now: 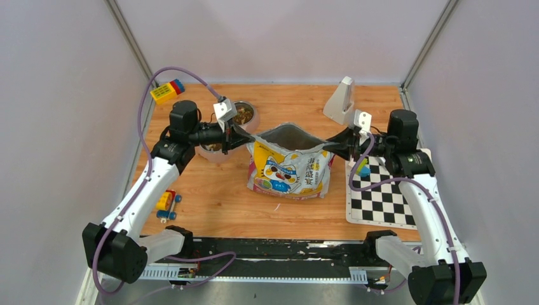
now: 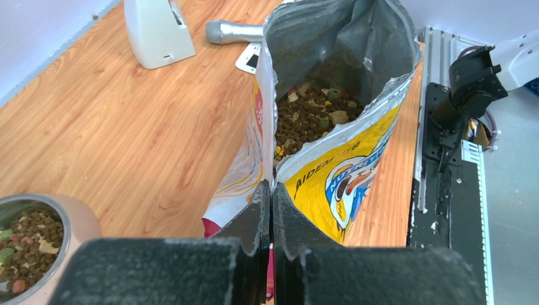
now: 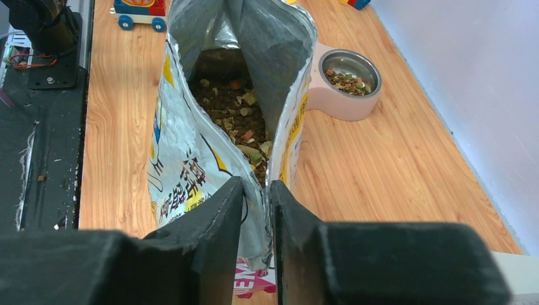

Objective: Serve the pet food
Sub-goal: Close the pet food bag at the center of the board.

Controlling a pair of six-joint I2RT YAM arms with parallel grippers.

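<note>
Foil walls of the bag (image 1: 289, 173) hide all but the top layer of the pet food (image 2: 311, 117) (brown pellets, a few green, tan and reddish bits), low inside the upright bag at mid-frame on the counter (image 1: 210, 197). The left hand (image 2: 271, 190) pinches one rim corner tight; right hand (image 3: 256, 187) stands narrow around the opposite corner, clamped or not I cannot tell.

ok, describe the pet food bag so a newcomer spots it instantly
On the wooden table, look dead centre. The bag stands there open-mouthed, brown kibble inside, with the left gripper and right gripper pinching its top corners. Only it is yellow-and-white with a cartoon cat.
</note>
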